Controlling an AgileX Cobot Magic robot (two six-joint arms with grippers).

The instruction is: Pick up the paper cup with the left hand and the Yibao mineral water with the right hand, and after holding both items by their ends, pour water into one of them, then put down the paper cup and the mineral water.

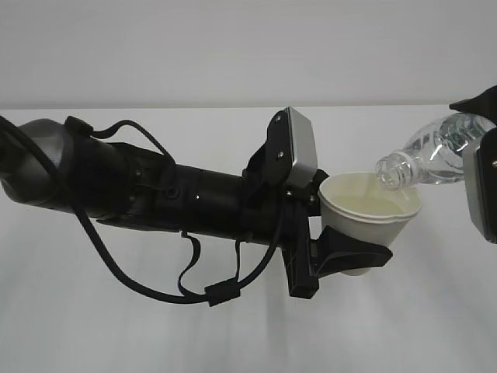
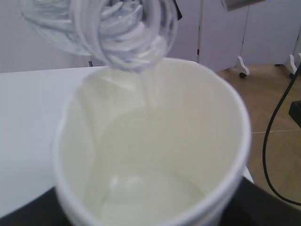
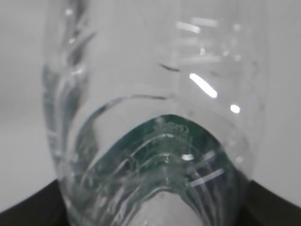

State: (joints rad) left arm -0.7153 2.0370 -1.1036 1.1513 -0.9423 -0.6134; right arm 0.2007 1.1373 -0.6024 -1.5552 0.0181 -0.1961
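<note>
My left hand [image 1: 353, 260], the black two-finger gripper with its grey-silver block, is clamped around the lower body of the small white tapered paper cup [image 1: 371, 208], holding it in the air above the white table [image 1: 233, 334]. My right hand [image 1: 483, 183], another black gripper at the right edge of the exterior view, appears to grip the far end of the small clear ribbed plastic bottle of Yibao mineral water [image 1: 423, 155]. Its fingers are only partly visible, though its wrist camera shows the bottle pressed close against it.

The bottle is tipped, its open neck just over the cup's far rim. In the left wrist view a thin stream falls from the bottle mouth [image 2: 127, 44] into the cup [image 2: 155, 155], where a shallow pool is gathering.

I judge the risks to be these. The neck sits close to the rim, so a small drift outward would send water down the outside. Tilting further could surge the flow and splash. A harder squeeze could buckle the soft cup wall, and its growing weight could let it slip.
</note>
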